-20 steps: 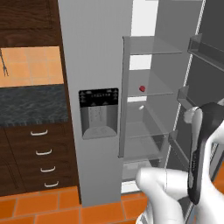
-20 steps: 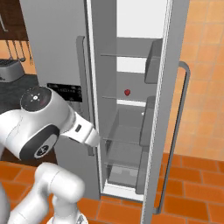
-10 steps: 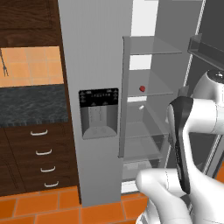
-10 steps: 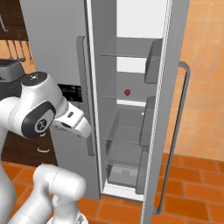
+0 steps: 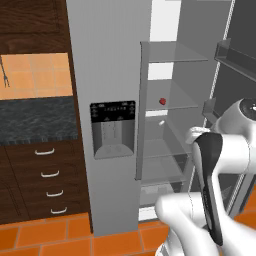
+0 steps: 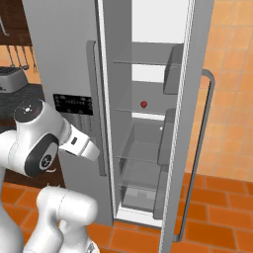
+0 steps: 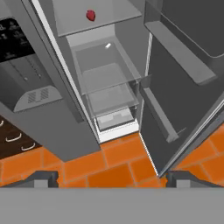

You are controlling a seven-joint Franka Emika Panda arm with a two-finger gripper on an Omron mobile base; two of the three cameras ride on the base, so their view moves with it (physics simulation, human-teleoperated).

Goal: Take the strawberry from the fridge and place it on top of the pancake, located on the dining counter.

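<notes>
Directly ahead stands the fridge (image 5: 107, 75), tall and light grey. Its left door is shut and carries a black dispenser panel (image 5: 112, 127); its right door (image 7: 192, 87) is swung wide open, showing clear glass shelves (image 6: 141, 112) and empty bins inside. To the left of the fridge are dark wood drawers (image 5: 37, 180) under a dark stone surface (image 5: 35, 120), and the floor (image 6: 217, 217) is orange tile.

Inside, on a middle glass shelf near the front edge, sits the strawberry (image 5: 162, 101), a tiny red berry alone on its shelf. It also appears in the right base view (image 6: 144, 104) and near the top of the hand view (image 7: 90, 15).

Lowest and nearest, the gripper (image 7: 111, 177) hangs outside the fridge, well apart from the berry, with its camera looking down over the tile and the lower shelves. Its jaws are spread wide and hold nothing.

Judging from this, the door-opening step looks finished and the reach for the berry is about to start. The next move calls for raising the hand to shelf height, aiming it into the compartment between the door frame and the open door, and bringing the spread jaws around the berry without knocking the shelf edge.
</notes>
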